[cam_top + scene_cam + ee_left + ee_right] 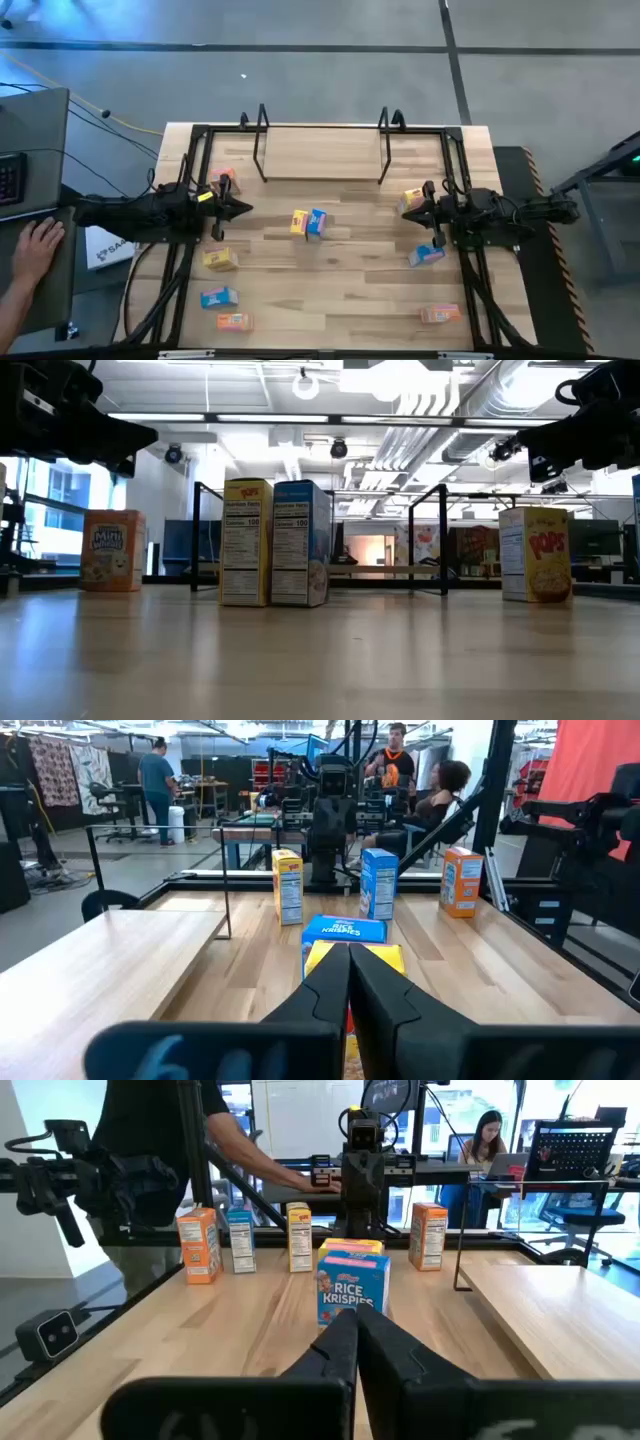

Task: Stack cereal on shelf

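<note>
A: You have the wooden table [340, 270] under everything, and the shelf [322, 150] stands at its far edge, black rod ends upright over a light board, nothing on it.

B: And your arms?

A: Your left gripper [238, 210] hangs above the left side, fingers pressed together, holding nothing. Your right gripper [410, 211] mirrors it on the right, also closed and empty. Both point inward at the middle.

B: Where do you see the cereal?

A: At the centre a yellow box [299, 223] and a blue box [317, 223] stand upright, touching side by side. An orange box [224, 182] sits near the left gripper, a yellow Pops box [412, 198] just beside the right one. Further boxes are scattered near the front corners; a blue one [426, 256] lies by the right arm.

B: Anything else?

A: A person's hand [36, 243] rests on a desk off the table's left.
</note>
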